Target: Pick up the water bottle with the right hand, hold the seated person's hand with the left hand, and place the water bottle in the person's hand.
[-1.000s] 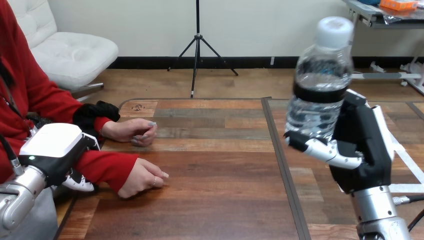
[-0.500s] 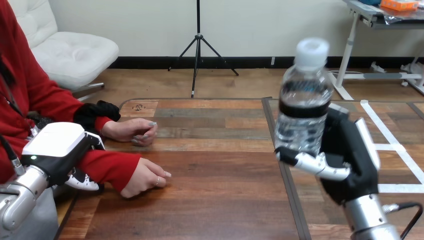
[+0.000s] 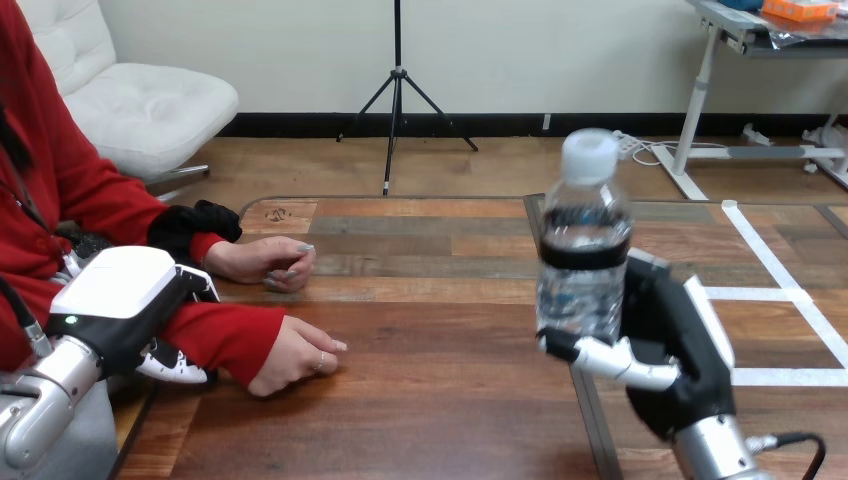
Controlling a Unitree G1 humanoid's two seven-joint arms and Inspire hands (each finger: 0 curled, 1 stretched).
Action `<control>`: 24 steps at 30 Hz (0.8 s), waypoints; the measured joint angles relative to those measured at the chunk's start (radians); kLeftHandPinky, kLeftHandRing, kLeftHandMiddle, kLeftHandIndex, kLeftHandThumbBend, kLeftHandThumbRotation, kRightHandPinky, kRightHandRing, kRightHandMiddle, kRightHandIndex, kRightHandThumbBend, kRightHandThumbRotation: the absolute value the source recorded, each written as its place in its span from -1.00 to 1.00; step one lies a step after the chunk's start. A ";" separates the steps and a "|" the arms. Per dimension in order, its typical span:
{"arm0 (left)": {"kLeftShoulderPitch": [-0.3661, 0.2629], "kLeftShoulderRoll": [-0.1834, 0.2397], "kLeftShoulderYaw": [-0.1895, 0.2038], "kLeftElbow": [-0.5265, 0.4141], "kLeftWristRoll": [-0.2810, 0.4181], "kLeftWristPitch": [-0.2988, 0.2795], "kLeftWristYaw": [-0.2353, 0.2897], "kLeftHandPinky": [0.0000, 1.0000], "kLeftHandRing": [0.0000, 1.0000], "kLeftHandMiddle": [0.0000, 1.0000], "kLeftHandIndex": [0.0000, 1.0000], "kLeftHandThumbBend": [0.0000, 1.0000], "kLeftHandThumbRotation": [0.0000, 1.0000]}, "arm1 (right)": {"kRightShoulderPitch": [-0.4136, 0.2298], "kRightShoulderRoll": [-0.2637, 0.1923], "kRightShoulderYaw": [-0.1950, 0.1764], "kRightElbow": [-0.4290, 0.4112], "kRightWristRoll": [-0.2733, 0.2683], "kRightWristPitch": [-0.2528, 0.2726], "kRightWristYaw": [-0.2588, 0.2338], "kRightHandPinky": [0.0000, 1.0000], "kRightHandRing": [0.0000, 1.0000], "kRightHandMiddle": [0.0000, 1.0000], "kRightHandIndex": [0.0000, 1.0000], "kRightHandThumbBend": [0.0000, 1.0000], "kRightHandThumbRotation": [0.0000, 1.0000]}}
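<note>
On the far left, my left hand [image 3: 115, 290] sits over the person's red sleeve [image 3: 225, 335] at the forearm, its white back facing up towards the camera. From this angle I cannot tell whether it is gripping the forearm or only resting against it.

Just right of it, the person's near hand [image 3: 295, 360] lies on the bench [image 3: 430, 330], palm down and loosely curled, holding nothing. The person's far hand [image 3: 265, 265] rests further back on the bench, also loosely closed, and the two hands are apart.

Across a bare stretch of wood is a dark strip [image 3: 550, 260] that runs away from me along the bench. Above it, my right hand [image 3: 670, 340] holds the water bottle [image 3: 585, 270] up off the surface. The hand is closed round the lower part of the bottle, with the thumb [image 3: 610, 358] across the front and the palm behind it.

The bottle stands nearly upright. It is clear plastic with water inside, a dark label band [image 3: 585, 250] round the middle and a white cap [image 3: 590, 155] on top. It is well apart from both of the person's hands, off to their right.
</note>
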 measured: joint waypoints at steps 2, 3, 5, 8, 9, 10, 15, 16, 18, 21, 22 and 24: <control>0.001 0.000 0.000 0.000 0.000 -0.006 0.002 -0.16 -0.04 0.07 0.11 0.45 -0.57 | -0.002 0.000 0.000 0.019 -0.007 -0.005 0.005 -0.80 -0.72 -0.50 -0.22 0.71 -1.00; 0.001 0.000 0.000 0.000 0.000 -0.009 0.002 -0.16 -0.04 0.08 0.11 0.45 -0.57 | -0.004 0.000 0.001 0.030 -0.008 -0.009 0.008 -0.80 -0.72 -0.51 -0.22 0.71 -1.00; 0.002 0.000 0.000 0.000 -0.001 -0.015 0.002 -0.16 -0.04 0.08 0.11 0.45 -0.57 | -0.008 0.000 0.003 0.048 -0.010 -0.013 0.013 -0.80 -0.72 -0.51 -0.22 0.72 -1.00; 0.002 0.000 0.000 -0.001 -0.001 -0.023 0.003 -0.15 -0.04 0.08 0.10 0.46 -0.59 | -0.014 0.000 0.008 0.070 -0.013 -0.018 0.019 -0.80 -0.72 -0.51 -0.21 0.73 -1.00; 0.002 0.000 0.000 -0.001 -0.001 -0.025 0.003 -0.15 -0.03 0.08 0.11 0.46 -0.60 | -0.016 0.000 0.009 0.078 -0.015 -0.020 0.020 -0.80 -0.72 -0.51 -0.21 0.74 -1.00; 0.002 0.000 0.000 -0.001 -0.001 -0.027 0.003 -0.14 -0.03 0.08 0.11 0.47 -0.61 | -0.018 0.000 0.010 0.083 -0.018 -0.023 0.021 -0.80 -0.72 -0.51 -0.21 0.75 -1.00; 0.002 -0.001 0.000 -0.004 -0.007 -0.039 0.003 -0.14 -0.03 0.08 0.11 0.47 -0.63 | -0.025 0.000 0.016 0.100 -0.036 -0.038 0.020 -0.79 -0.70 -0.49 -0.21 0.78 -1.00; 0.002 -0.001 0.001 -0.005 -0.008 -0.041 0.003 -0.14 -0.03 0.08 0.11 0.47 -0.64 | -0.026 0.000 0.017 0.101 -0.042 -0.041 0.019 -0.78 -0.70 -0.49 -0.21 0.79 -1.00; 0.002 -0.001 0.001 -0.005 -0.010 -0.044 0.003 -0.14 -0.04 0.07 0.10 0.46 -0.65 | -0.028 0.000 0.018 0.106 -0.050 -0.049 0.017 -0.78 -0.69 -0.48 -0.21 0.80 -1.00; 0.003 -0.002 0.001 -0.007 -0.015 -0.049 0.003 -0.15 -0.05 0.06 0.10 0.46 -0.66 | -0.030 0.000 0.020 0.109 -0.057 -0.057 0.015 -0.77 -0.68 -0.47 -0.21 0.81 -1.00; 0.003 -0.002 0.001 -0.008 -0.017 -0.050 0.003 -0.15 -0.05 0.06 0.09 0.46 -0.66 | -0.030 0.000 0.021 0.109 -0.059 -0.059 0.014 -0.77 -0.68 -0.47 -0.21 0.81 -1.00; 0.004 -0.002 0.002 -0.010 -0.019 -0.053 0.003 -0.16 -0.06 0.05 0.09 0.46 -0.67 | -0.031 0.000 0.022 0.110 -0.064 -0.061 0.013 -0.76 -0.68 -0.47 -0.21 0.81 -1.00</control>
